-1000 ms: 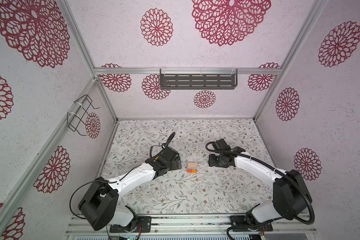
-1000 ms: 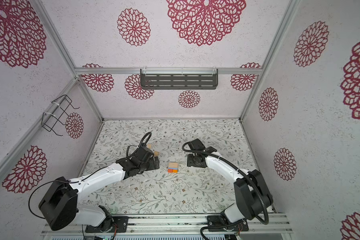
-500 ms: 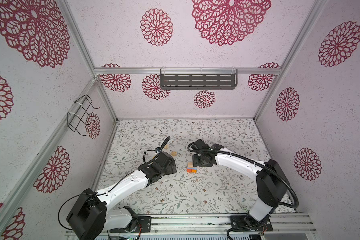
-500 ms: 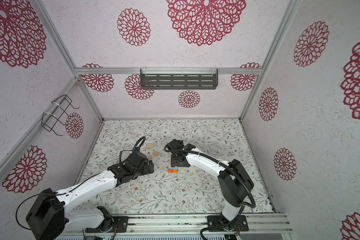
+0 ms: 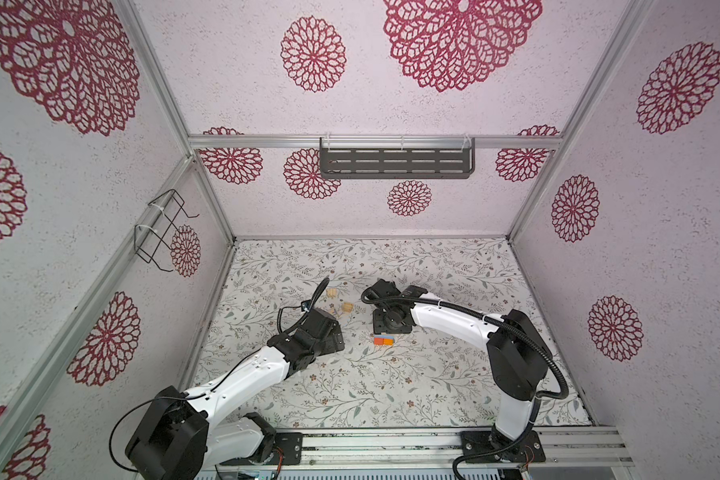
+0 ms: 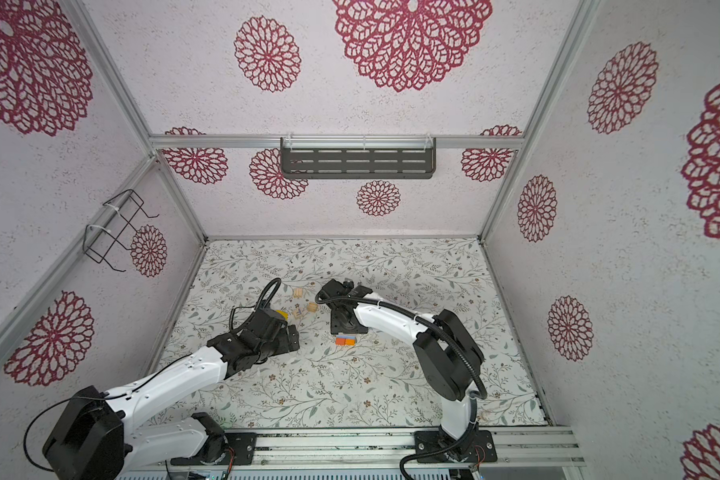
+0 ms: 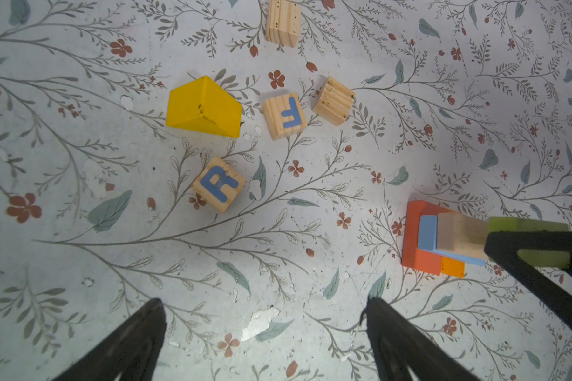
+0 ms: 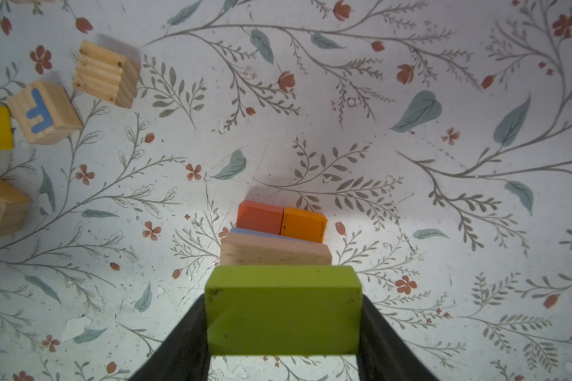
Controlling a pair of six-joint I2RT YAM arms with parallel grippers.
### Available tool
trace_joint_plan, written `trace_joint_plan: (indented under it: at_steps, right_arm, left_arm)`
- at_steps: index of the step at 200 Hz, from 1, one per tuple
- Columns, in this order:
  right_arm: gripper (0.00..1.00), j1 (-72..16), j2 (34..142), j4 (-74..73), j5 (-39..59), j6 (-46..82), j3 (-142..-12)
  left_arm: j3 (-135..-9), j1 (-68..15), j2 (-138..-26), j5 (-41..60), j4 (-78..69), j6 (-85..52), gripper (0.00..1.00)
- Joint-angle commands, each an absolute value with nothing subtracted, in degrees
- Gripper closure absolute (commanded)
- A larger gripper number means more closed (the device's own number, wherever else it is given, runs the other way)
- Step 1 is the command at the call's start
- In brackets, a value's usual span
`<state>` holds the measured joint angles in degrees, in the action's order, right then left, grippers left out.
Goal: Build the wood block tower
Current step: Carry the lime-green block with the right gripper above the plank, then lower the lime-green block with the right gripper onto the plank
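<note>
Right claw (image 8: 283,313): clenched on the lime-green brick (image 8: 283,293), swung in from the right in the last second.
Tower (image 8: 274,252): mid-table, close below the brick; green layer comes next.
Left claw (image 7: 261,320): released, pulled back left, near the loose cubes (image 7: 284,115).

The green block (image 8: 283,310) looks matt-painted, the cubes (image 7: 333,100) bare grainy wood, the table cover (image 7: 80,264) scuffed and chipped.

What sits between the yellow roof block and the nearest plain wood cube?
The F cube, apart from both the yellow roof block and the plain cube; clearest in the left wrist view.
</note>
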<state>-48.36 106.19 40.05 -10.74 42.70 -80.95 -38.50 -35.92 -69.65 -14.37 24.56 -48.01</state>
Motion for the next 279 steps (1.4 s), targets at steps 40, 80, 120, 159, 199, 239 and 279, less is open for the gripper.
trace_joint_plan:
  at_steps: [40,80,120,159,199,239,279]
  right_arm:
    - [0.43,-48.7,107.1,41.1,-11.9,43.5,-82.6]
    - [0.43,-48.7,107.4,41.0,-11.7,43.6,-82.8]
    - [0.42,-48.7,107.3,40.8,-11.9,44.2,-82.8]
    - [0.42,-48.7,107.4,40.5,-11.9,46.0,-82.8]
    - [0.42,-49.0,107.1,40.4,-11.7,47.0,-82.4]
    - [0.42,-49.2,107.3,40.5,-11.6,47.9,-82.7]
    - [0.42,-49.5,107.4,40.9,-12.0,48.6,-83.0]
  left_arm:
    - [-38.0,-34.9,-69.7,-13.4,22.8,-48.0,0.03]
    - [-37.8,-34.5,-69.5,-13.2,22.8,-47.9,0.03]
    - [-37.8,-34.3,-69.0,-12.9,22.9,-47.7,0.03]
    - [-37.6,-34.0,-68.6,-12.8,23.0,-47.5,0.03]
    - [-37.0,-33.8,-68.3,-12.5,22.6,-47.6,0.03]
    - [-36.7,-33.6,-67.4,-12.3,22.6,-47.5,0.03]
    - [-36.0,-33.2,-66.3,-12.0,22.7,-47.3,0.03]
